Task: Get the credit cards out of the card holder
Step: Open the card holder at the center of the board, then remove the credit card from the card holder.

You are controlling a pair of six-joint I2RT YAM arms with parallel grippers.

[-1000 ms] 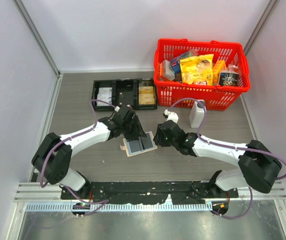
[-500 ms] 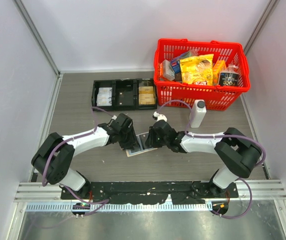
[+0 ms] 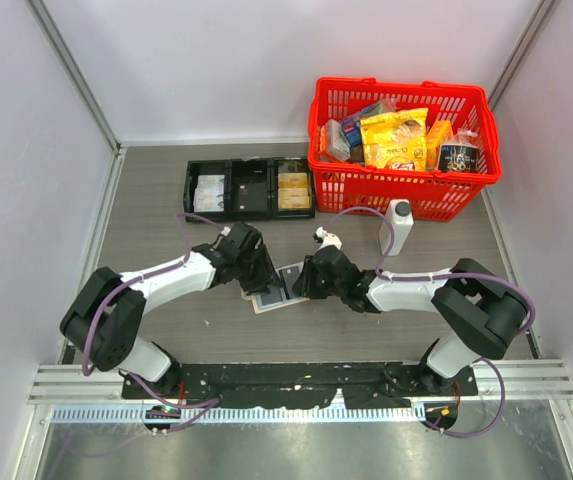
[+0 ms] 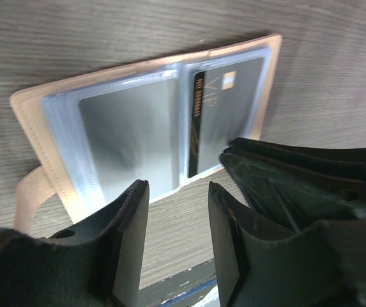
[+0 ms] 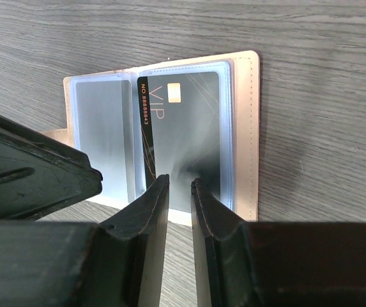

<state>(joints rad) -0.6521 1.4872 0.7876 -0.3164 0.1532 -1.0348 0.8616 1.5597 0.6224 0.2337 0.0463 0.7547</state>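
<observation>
**The card's short edge faces our right pincer**

The card holder (image 3: 282, 287) lies open flat on the counter (image 3: 146, 200), between both arms. In the right wrist view the card (image 5: 183, 121) sits at 12 o'clock from the right pincer (image 5: 179, 182). Its long axis runs 12 to 6, with a short edge nearest the tips, so we judge this arm better placed to draw it out. Its fingers are nearly together, with a thin gap and nothing visibly held. The left pincer (image 4: 177, 192) stands apart at the other page, at 9 o'clock of the card. The holder is tan-edged with glossy clear sleeves (image 5: 99, 134). The card is dark grey, marked VIP, with a black numbered stripe.
</observation>
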